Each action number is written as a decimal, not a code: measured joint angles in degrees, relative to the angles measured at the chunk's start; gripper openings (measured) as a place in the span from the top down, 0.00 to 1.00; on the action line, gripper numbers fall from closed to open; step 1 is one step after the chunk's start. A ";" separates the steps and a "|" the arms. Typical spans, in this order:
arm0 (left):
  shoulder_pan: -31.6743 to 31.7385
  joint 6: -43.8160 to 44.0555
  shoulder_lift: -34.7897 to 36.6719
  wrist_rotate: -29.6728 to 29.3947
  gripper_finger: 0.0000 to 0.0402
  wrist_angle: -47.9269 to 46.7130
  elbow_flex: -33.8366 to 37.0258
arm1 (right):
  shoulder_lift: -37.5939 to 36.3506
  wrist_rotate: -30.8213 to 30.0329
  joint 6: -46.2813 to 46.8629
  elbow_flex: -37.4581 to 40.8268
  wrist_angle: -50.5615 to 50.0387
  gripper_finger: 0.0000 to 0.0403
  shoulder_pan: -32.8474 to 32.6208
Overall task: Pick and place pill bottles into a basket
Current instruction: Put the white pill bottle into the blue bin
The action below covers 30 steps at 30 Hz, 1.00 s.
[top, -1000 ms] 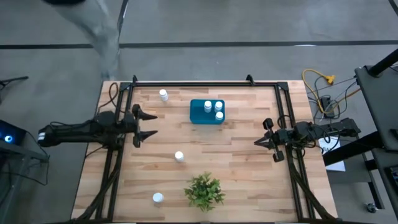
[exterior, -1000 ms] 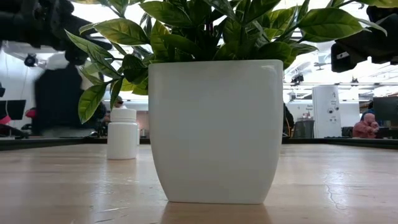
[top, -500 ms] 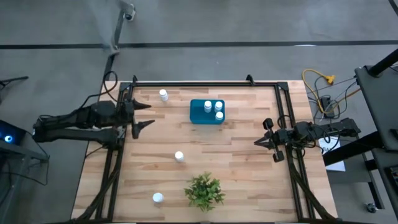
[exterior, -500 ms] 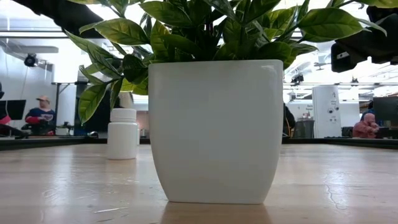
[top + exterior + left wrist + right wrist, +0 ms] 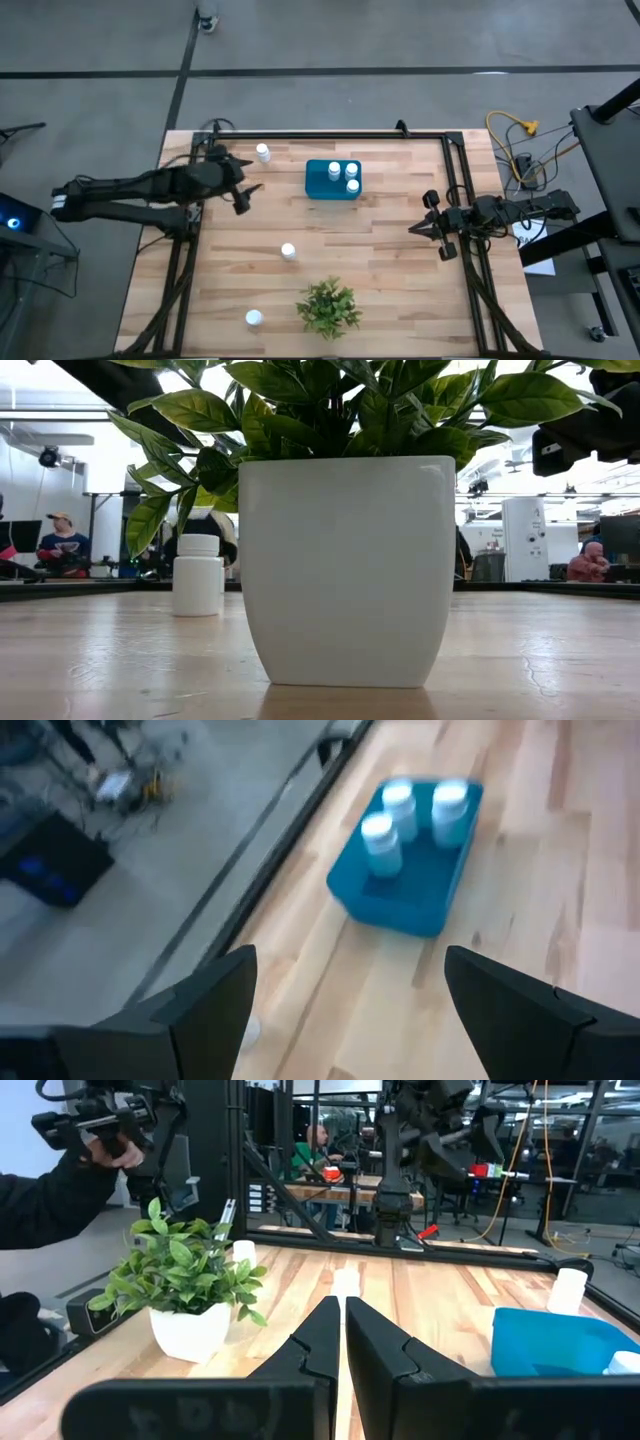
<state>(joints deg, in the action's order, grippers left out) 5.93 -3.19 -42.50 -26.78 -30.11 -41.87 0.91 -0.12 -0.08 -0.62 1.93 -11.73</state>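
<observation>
The teal basket stands at the table's far middle with three white pill bottles upright inside; the left wrist view shows it ahead with its bottles. Three more bottles stand upright on the wood: far left, middle and near left. My left gripper hovers open left of the basket, near the far-left bottle, nothing between its fingers. My right gripper waits shut at the table's right side.
A green plant in a white pot stands near the front edge and fills the low view, a bottle behind it. Black frame rails run along the far and side edges. Bare wood lies between the grippers.
My left gripper has risen and swung toward the table's far edge and toward the basket, tipping and rolling as it went. It has stayed open. Bottles and basket have not moved.
</observation>
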 joint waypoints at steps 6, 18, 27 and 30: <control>0.00 1.32 -4.91 -1.13 0.24 0.18 -1.39 | 0.02 -0.01 -0.07 0.00 0.00 0.97 0.01; 6.65 -6.67 -10.69 -4.65 0.24 -5.52 -11.89 | -0.02 0.00 -0.01 -0.01 -0.02 0.97 0.00; 17.55 -11.19 -13.44 7.70 0.27 -11.33 -23.90 | -0.02 0.00 -0.04 -0.01 -0.02 0.97 0.00; 21.99 -12.98 -15.43 10.01 0.28 -13.01 -27.48 | 0.00 0.00 0.00 -0.02 -0.02 0.97 0.00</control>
<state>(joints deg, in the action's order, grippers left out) 27.92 -16.16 -57.93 -16.77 -43.11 -69.35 0.91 -0.12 -0.08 -0.64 1.91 -11.73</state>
